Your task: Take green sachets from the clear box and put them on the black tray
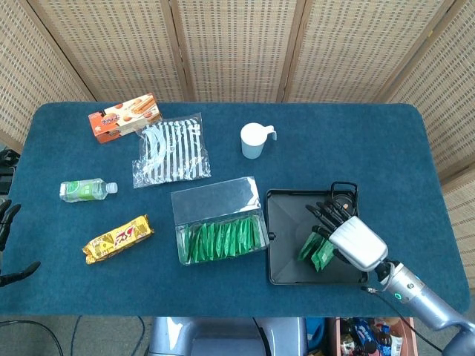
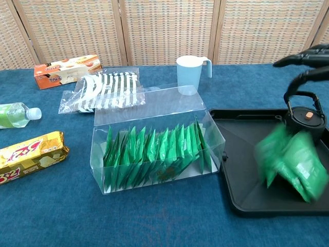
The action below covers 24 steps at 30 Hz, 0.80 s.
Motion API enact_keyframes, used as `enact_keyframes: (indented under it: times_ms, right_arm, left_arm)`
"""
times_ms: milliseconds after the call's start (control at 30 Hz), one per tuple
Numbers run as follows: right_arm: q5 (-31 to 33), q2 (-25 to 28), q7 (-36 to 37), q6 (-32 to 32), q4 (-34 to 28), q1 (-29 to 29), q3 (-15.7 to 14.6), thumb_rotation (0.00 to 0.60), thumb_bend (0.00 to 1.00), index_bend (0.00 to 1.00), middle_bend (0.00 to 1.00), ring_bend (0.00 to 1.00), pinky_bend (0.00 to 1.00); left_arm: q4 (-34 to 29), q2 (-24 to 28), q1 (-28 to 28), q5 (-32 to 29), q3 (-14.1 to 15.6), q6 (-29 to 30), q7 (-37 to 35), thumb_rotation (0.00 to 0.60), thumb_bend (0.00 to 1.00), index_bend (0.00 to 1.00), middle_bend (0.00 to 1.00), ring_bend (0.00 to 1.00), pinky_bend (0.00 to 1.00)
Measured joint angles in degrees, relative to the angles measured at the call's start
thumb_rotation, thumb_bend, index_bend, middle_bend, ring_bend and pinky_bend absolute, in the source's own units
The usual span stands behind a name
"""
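The clear box (image 1: pixel 216 199) stands mid-table with a row of green sachets (image 2: pixel 154 152) upright inside. Right of it lies the black tray (image 2: pixel 241 154). A bunch of green sachets (image 2: pixel 290 165) shows motion-blurred just over the tray floor, clear of the fingers (image 2: pixel 307 55) spread above it. In the head view the same bunch (image 1: pixel 315 251) lies on the tray at the fingertips of my right hand (image 1: pixel 355 241), which holds nothing. My left hand (image 1: pixel 6 222) shows only as dark, spread fingers at the table's left edge, holding nothing.
A small black kettle (image 2: pixel 305 119) sits in the tray's far right corner. Behind the box are a pale cup (image 1: pixel 254 140), a striped plastic bag (image 1: pixel 169 150) and an orange cracker box (image 1: pixel 125 117). A green bottle (image 1: pixel 86 190) and a yellow snack pack (image 1: pixel 117 239) lie at the left.
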Motion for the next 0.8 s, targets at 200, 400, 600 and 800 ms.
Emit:
enact_keyframes:
  times_ms: [200, 400, 600, 800]
  right_arm:
    - [1.6, 1.3, -1.5, 4.2, -2.8, -2.2, 2.2, 0.6, 0.05, 0.0, 0.0, 0.0, 0.04]
    - [4.3, 2.3, -0.5, 11.7, -6.5, -7.4, 3.5, 0.6, 0.02, 0.0, 0.0, 0.0, 0.0]
    - [8.3, -0.1, 0.4, 17.5, -8.2, -14.5, 3.2, 0.6, 0.0, 0.0, 0.0, 0.0, 0.0]
    - [12.1, -4.2, 2.9, 20.7, -8.0, -19.9, 2.7, 0.6, 0.0, 0.0, 0.0, 0.0, 0.0]
  left_arm:
    - [-0.1, 0.2, 0.1, 0.2, 0.0, 0.3, -0.4, 0.6, 0.1, 0.0, 0.0, 0.0, 0.0]
    - [0.2, 0.0, 0.5, 0.8, 0.3, 0.9, -0.6, 0.6, 0.1, 0.0, 0.0, 0.0, 0.0]
    - [1.2, -0.8, 0.6, 2.0, 0.5, 1.7, -0.9, 0.6, 0.1, 0.0, 0.0, 0.0, 0.0]
    - [1.8, -1.1, 1.4, 2.6, 0.7, 3.1, -1.4, 0.6, 0.1, 0.0, 0.0, 0.0, 0.0]
